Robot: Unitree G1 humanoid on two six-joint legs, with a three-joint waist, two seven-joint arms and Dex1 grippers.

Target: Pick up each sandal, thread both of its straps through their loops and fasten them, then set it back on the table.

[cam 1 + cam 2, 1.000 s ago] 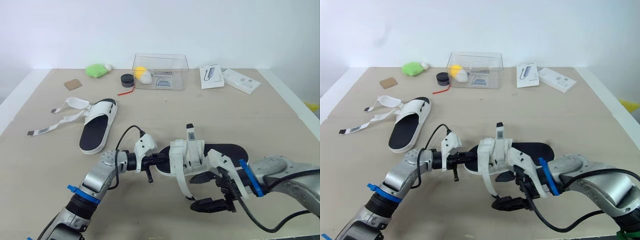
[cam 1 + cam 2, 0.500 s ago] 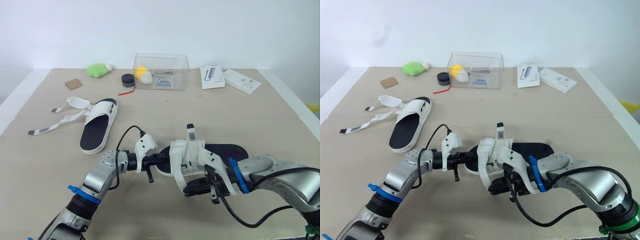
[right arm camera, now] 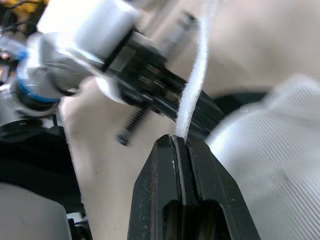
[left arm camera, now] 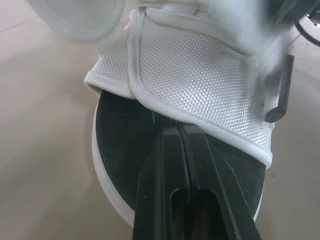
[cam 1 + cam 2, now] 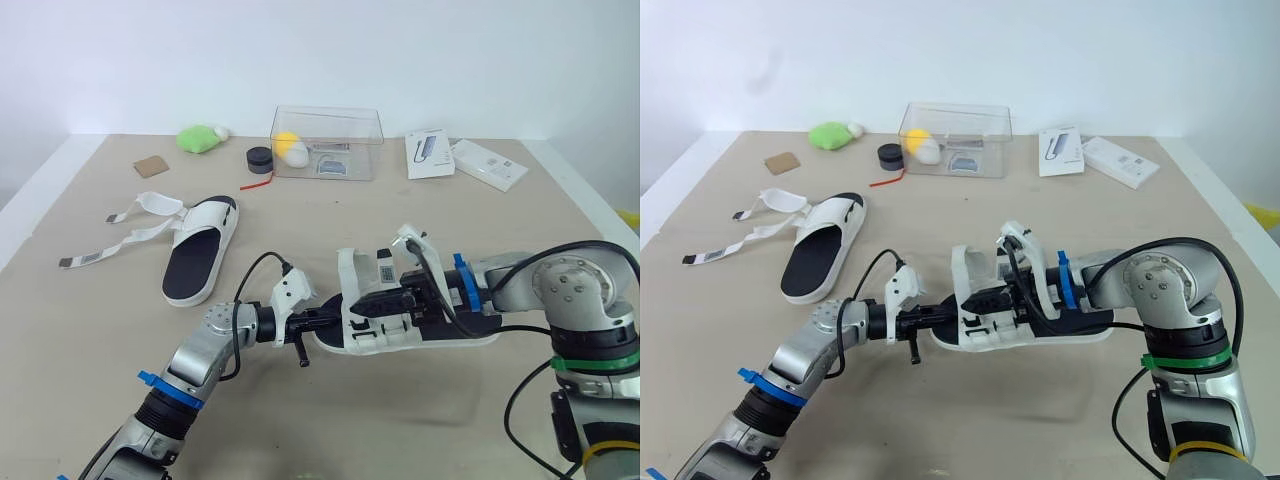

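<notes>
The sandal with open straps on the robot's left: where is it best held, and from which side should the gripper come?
Probably its heel rim, approached from the robot's side: that end of the far sandal is bare, thin and nearest. The loose straps lie flat on its left and the white upper stands at the far end, so both stay free for threading.

left arm point(image 5: 190, 362): silver-grey tubes, blue band, looping black cable, white wrist housing | left tool point(image 4: 183, 130): two black fingers, oblong slot at base | right arm point(image 5: 562, 292): rounded silver joint, blue, green and yellow bands, black cables | right tool point(image 3: 181, 139): two black fingers
</notes>
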